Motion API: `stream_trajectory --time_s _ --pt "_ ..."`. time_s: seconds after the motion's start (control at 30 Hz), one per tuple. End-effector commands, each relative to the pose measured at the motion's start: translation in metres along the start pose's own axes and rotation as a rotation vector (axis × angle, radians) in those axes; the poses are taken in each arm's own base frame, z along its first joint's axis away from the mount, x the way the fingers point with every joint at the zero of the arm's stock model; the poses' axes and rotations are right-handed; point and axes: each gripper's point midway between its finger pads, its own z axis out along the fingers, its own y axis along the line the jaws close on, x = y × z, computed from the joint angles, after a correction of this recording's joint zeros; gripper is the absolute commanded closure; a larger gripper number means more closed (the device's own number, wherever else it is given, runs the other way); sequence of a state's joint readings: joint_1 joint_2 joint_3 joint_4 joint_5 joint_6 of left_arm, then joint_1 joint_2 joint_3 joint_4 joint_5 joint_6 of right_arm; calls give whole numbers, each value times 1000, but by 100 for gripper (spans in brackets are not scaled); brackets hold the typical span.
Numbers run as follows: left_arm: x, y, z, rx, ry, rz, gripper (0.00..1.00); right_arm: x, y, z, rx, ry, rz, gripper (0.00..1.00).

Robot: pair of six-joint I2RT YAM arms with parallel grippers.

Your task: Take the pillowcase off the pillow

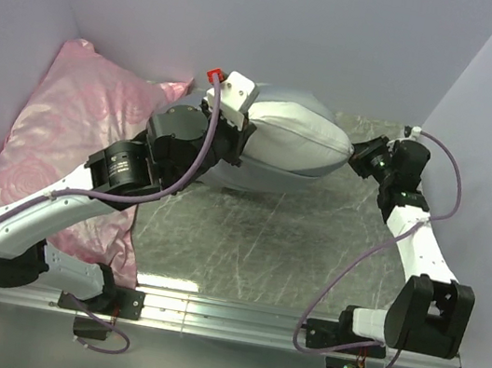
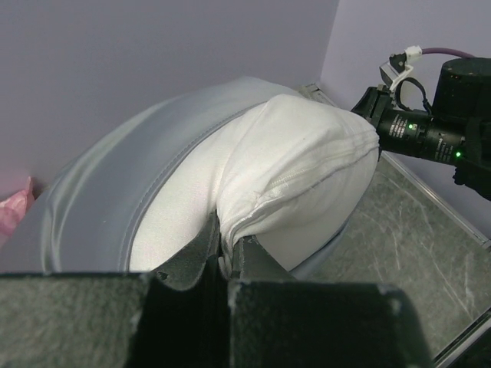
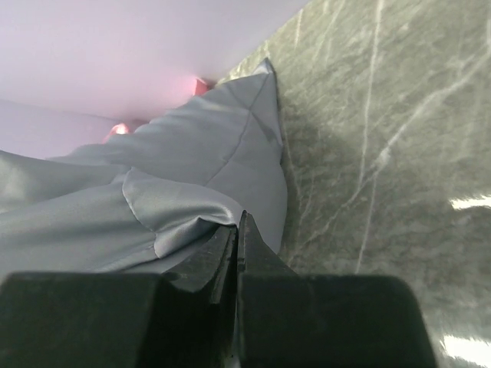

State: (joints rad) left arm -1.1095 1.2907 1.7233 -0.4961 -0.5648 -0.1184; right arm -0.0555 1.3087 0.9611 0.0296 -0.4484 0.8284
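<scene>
Where the lilac walls close in a corner, one dark, pale-veined tabletop carries everything.

There are two pillows in all. The larger in view is a single shiny pink pillow with a rose pattern. It is slumped against the left wall, with its near edge spilling over the left side of the tabletop.

Next comes one grey pillowcase, lying at the back of the tabletop close against the rear wall. Its mouth gapes toward the right, and the one white pillow bulges out of it, part bared and part inside. The grey cloth wraps behind and beneath the white.

Two arms work the bundle from opposite ends. The left arm crosses over the pink pillow's edge and hides the bundle's left end from above. Its left fingers are clenched on the white pillow's seamed edge, with only a sliver of gap taken up by the fabric.

The right arm reaches in from the right wall. Its right fingers are pinched tight on a fold of the pillowcase at its right end, well above the tabletop.

The pink pillow's upper corner lies just beside the left wrist, so that side is crowded, and the rear wall hems the bundle in behind.
</scene>
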Motion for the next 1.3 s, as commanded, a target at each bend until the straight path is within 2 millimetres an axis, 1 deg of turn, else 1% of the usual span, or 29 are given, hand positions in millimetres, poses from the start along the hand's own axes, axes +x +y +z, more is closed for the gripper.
stream_trajectory --time_s 0.0,0.03,0.07,0.1,0.17,0.2,0.27,0.33,0.37,0.4,0.43,0.47,0.5,0.57,0.6,0.7,0.73,0.77,0.83,0.9,0.93,0.97,1.0,1.03,1.07,1.13,1.17,1.2,1.27 --pt "-116 31 -42 -54 -335 -253 100 5 -38 17 70 -25 37 100" --pt "-119 31 -42 -54 -342 -261 100 10 -39 21 55 -8 46 100" --pt "-119 31 -41 -56 -344 -262 100 7 -27 23 -12 -26 49 100" --pt "-120 32 -41 -64 -347 -269 100 20 -30 22 -40 7 65 98" --pt "-121 33 -38 -78 -356 -278 100 23 -22 23 -90 2 70 98" --pt "-123 36 -38 -98 -362 -288 100 29 -27 24 -82 9 73 97" --pt "-126 36 -36 -105 -375 -293 100 39 -29 29 -68 34 66 98" --pt "-135 36 -39 -97 -397 -309 100 50 -32 33 -76 60 72 97" --pt "-141 35 -40 -92 -410 -315 100 48 -28 35 -104 49 81 97" --pt "-144 35 -40 -92 -415 -319 100 53 -32 35 -114 55 93 97" --pt "-146 33 -39 -87 -417 -320 100 66 -27 38 -137 87 97 96" --pt "-146 32 -37 -91 -414 -316 100 67 -23 39 -165 85 100 95" --pt "-149 33 -37 -91 -421 -322 100 73 -24 40 -173 96 105 95" --pt "-151 32 -36 -95 -430 -323 100 80 -26 43 -178 108 114 96" --pt "-152 32 -35 -98 -433 -325 100 85 -24 44 -186 115 107 96" --pt "-154 33 -34 -103 -441 -330 100 93 -33 53 -147 130 101 96" --pt "-157 33 -35 -102 -452 -336 100 100 -36 56 -138 145 101 95" --pt "-157 33 -35 -105 -454 -339 100 101 -34 58 -146 141 99 94" --pt "-160 33 -35 -105 -465 -349 100 114 -35 61 -152 163 103 92" --pt "-161 33 -34 -105 -470 -351 100 119 -33 65 -159 164 96 91" --pt "-161 32 -33 -103 -471 -352 100 125 -36 67 -148 174 91 90" --pt "-162 31 -32 -104 -476 -356 100 134 -33 68 -153 191 79 88" --pt "-163 31 -31 -104 -479 -356 100 139 -34 71 -142 194 73 87" --pt "-163 29 -30 -101 -481 -356 100 145 -38 74 -129 206 62 85" --pt "-165 29 -29 -102 -486 -358 100 154 -37 75 -129 221 58 84" --pt "-167 28 -27 -103 -489 -356 100 165 -43 78 -123 233 66 83" --pt "-169 28 -27 -102 -494 -357 100 168 -41 78 -139 233 66 82" --pt "-168 27 -26 -104 -490 -351 100 172 -43 77 -137 245 73 80" --pt "-163 27 -22 -116 -479 -345 100 176 -49 76 -123 252 74 78"
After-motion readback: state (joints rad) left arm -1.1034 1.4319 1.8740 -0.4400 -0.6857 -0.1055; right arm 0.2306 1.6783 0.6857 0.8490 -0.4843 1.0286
